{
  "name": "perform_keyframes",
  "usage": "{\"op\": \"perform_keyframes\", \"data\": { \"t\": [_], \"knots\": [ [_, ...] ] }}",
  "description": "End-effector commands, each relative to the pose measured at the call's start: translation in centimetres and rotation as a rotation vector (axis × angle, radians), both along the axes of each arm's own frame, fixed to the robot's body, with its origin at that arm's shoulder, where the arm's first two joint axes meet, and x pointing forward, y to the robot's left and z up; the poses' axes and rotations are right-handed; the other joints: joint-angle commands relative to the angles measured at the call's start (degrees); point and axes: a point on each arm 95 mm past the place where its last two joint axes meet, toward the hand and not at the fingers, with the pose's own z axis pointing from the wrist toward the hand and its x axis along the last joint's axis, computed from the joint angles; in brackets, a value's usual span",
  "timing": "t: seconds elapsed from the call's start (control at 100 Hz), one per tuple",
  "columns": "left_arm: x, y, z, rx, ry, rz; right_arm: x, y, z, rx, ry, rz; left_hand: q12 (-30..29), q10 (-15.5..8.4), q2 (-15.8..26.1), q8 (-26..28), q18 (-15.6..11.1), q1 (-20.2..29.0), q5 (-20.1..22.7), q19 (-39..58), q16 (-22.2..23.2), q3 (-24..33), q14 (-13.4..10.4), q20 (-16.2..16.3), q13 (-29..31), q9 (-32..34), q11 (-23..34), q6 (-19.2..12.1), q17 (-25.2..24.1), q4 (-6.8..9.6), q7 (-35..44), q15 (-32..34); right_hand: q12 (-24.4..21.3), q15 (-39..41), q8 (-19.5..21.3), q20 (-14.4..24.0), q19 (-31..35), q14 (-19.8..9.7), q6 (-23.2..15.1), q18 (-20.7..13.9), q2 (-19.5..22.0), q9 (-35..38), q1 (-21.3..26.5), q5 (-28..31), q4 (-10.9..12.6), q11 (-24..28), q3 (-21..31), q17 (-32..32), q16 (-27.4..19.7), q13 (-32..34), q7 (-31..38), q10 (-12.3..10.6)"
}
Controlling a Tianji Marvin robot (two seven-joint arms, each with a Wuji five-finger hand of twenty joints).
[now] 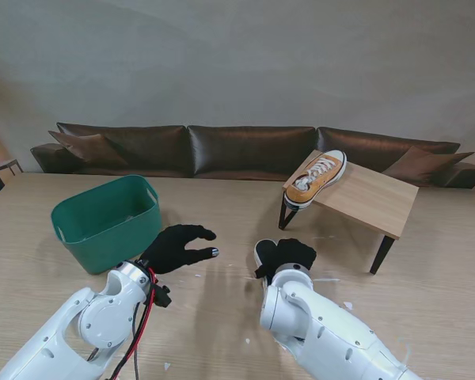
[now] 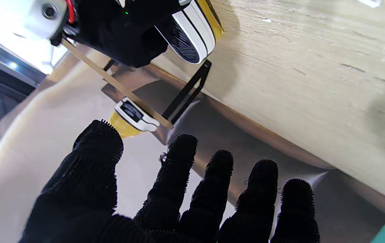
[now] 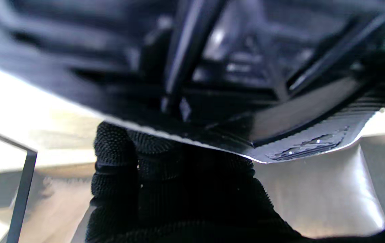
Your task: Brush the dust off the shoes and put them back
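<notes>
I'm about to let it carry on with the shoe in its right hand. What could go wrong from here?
1. The right hand grips the held shoe near one end, so it may twist or slip.
2. The other shoe sits at the small wooden stand's edge, its end overhanging; a bump could knock it off.
3. The left hand is open, with no brush in view.

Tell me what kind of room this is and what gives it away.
Probably a living room or a staged mock-up of one: a long dark leather sofa with cushions runs along the plain wall, and a low wooden shoe stand holding a yellow sneaker sits on the wide wooden table.
</notes>
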Motion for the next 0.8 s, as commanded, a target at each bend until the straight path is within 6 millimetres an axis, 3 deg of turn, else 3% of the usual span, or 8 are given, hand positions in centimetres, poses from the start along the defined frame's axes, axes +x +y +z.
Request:
{"op": "perform_keyframes", "data": {
  "t": [0.0, 0.07, 0.33, 0.58, 0.79],
  "knots": [
    [-0.1, 0.0, -1.0, -0.009, 0.044, 0.016, -1.1, 0.4, -1.0, 0.023, 0.039, 0.016, 0.9, 0.9, 2.5, 0.4, 0.9, 1.6, 1.1, 0.0, 1.3, -0.9, 1.4, 1.5, -1.5, 1.1, 0.2, 0.7, 0.3, 2.83, 0.1, 0.3, 1.3, 1.2, 4.9, -0.2, 2.9, -1.8, -15.1, -0.3, 3.5, 3.4, 10.3, 8.8, 3.8, 2.7, 33.8, -2.5, 0.8, 2.1, 12.9, -6.2],
    [0.0, 0.1, -1.5, -0.037, 0.073, 0.04, -1.4, 0.5, -0.8, 0.07, 0.02, 0.02, 1.4, 1.7, 2.2, 0.3, 1.2, 1.8, 0.9, 0.9, 2.2, -0.4, 2.0, 3.0, -1.1, 1.4, 0.4, 1.2, 0.4, 2.79, -0.1, 1.0, 1.5, 1.1, 5.1, -0.2, 2.7, -1.7, -15.1, -0.2, 3.8, 3.4, 10.3, 8.8, 3.9, 2.7, 34.0, -2.3, 0.8, 2.2, 12.8, -6.1],
    [0.5, -0.4, -2.7, -0.104, 0.144, 0.081, -2.7, 0.7, 0.3, 0.21, -0.061, 0.041, 5.6, 3.5, 1.8, 0.2, 2.0, 1.0, 0.4, 6.1, 8.9, 0.6, 4.1, 14.7, 1.3, 3.3, 1.7, 2.0, 3.3, 2.45, -0.5, 6.3, 2.1, 1.1, 6.0, -0.5, 2.2, -1.5, -15.0, 0.0, 3.6, 3.3, 10.6, 8.8, 3.6, 2.6, 34.2, -1.4, 0.8, 2.7, 12.9, -5.9],
    [0.7, -1.4, -3.6, -0.168, 0.206, 0.103, -3.2, 0.9, 1.1, 0.313, -0.136, 0.049, 7.3, 4.7, 1.7, 0.3, 2.6, 0.5, 0.7, 8.0, 11.9, 0.1, 5.4, 21.5, 2.2, 4.2, 2.3, 2.2, 4.8, 2.41, -0.3, 9.5, 2.2, 0.9, 6.5, -0.7, 1.7, -1.5, -14.9, 0.1, 3.2, 3.7, 10.7, 9.0, 3.3, 2.4, 34.6, -0.7, 0.8, 3.4, 12.9, -5.8],
    [1.0, -2.1, -4.1, -0.275, 0.284, 0.143, -3.3, 1.0, 1.4, 0.397, -0.195, 0.055, 12.5, 6.3, 1.2, 0.1, 3.1, -0.9, 1.1, 13.2, 17.2, -1.7, 7.2, 31.9, 2.7, 5.8, 3.9, 3.0, 4.8, 2.4, -0.4, 15.3, 2.3, 0.8, 6.6, -0.9, 1.3, -1.4, -14.8, 0.0, 3.4, 3.6, 10.7, 9.0, 3.2, 2.4, 34.7, -0.2, 0.8, 3.6, 12.9, -5.7]
  ]
}}
